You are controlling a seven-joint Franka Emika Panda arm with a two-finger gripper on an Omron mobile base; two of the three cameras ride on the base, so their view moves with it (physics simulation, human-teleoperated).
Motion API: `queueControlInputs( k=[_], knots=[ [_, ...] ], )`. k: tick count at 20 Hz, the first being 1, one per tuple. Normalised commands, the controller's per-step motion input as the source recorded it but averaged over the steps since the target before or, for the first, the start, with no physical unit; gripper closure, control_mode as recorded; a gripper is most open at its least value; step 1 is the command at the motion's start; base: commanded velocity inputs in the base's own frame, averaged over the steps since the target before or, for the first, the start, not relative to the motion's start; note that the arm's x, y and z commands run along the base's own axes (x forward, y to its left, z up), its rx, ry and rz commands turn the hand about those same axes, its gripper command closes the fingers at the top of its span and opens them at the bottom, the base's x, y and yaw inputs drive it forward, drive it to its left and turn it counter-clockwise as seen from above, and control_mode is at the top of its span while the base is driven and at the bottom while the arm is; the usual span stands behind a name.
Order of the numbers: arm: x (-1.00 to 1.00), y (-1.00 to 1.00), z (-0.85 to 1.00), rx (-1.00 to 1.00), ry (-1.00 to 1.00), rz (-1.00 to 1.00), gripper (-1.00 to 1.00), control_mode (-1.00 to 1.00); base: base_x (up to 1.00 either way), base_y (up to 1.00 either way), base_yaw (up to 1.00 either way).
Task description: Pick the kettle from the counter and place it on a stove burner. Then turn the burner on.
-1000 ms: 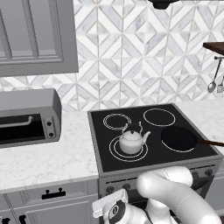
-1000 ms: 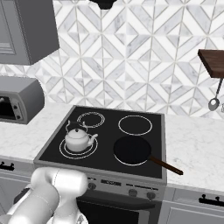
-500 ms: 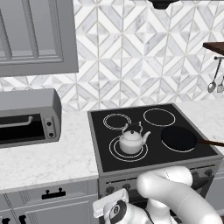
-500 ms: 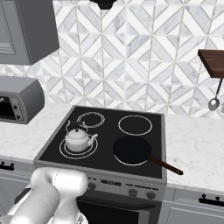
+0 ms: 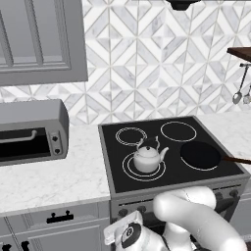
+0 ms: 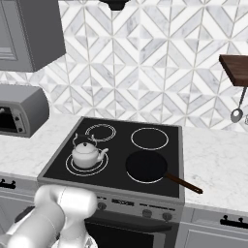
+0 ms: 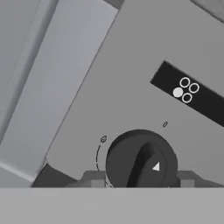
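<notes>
- Glossy white-grey, the kettle (image 5: 147,158) sits upright on the stove burner (image 5: 142,165), the large double-ringed circle at the front left of the black glass cooktop (image 5: 166,169). Its base lies within the rings, so I judge the placing half of the task done.
- Its spout points toward the black pan (image 5: 200,155) on the neighbouring front ring. The two stand apart, with bare glass between them.
- Only switching on seems left, which would explain why the arm is bent low in front of the stove and not over the worktop (image 5: 59,176).
- In the hand view the claw (image 7: 141,180) is right at a dark round knob (image 7: 142,161) on the grey control panel (image 7: 131,65). One fingertip shows on each side of the knob.
- Whether the pads press the knob or stand just off it, I cannot tell; the jaws are partly spread around it.
- A small burner diagram (image 7: 185,89) beside the knob has one filled dot among three hollow ones. By its position I take it for the front left burner, though the view is rolled.
- Room is tight here: the panel's left edge lies near the knob, with a pale cabinet front (image 7: 52,87) beyond it. Turning needs only a wrist roll.
</notes>
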Motion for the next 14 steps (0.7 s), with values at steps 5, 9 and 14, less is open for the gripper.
queueControlInputs(
  k=[5, 9, 14],
  knots=[
    [0.06, 0.51, -0.14, -0.35, 0.3, 0.04, 1.0, -1.0, 0.0, 0.0, 0.0],
    [0.09, 0.52, -0.04, -0.34, 0.31, 0.05, 1.0, -1.0, 0.0, 0.0, 0.0],
    [0.08, 0.55, 0.0, -0.32, 0.17, 0.08, 1.0, -1.0, 0.0, 0.0, 0.0]
  ],
)
